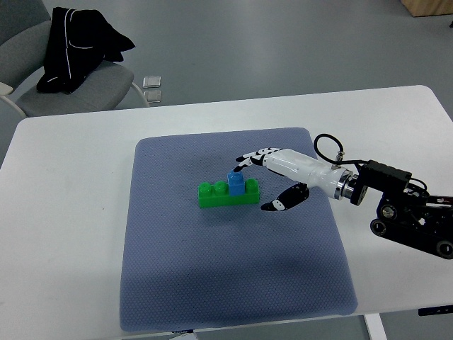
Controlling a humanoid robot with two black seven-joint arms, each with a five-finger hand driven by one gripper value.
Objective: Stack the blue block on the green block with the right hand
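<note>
My right hand [272, 177] is spread beside the blocks, its fingers [248, 159] reaching over from above and the thumb low on the near side, with nothing clasped between them. The blue block [236, 183] sits just past my fingertips, already standing on the green block [228, 193], seated near the middle of its studded row; one fingertip seems to touch or hover at its top corner, I cannot tell which. I judge the stacking done and this the release. Next I should draw straight back toward my own side, lifting clear so I do not nudge the stack. There are no containers here, only the grey mat [177, 283] under everything.
</note>
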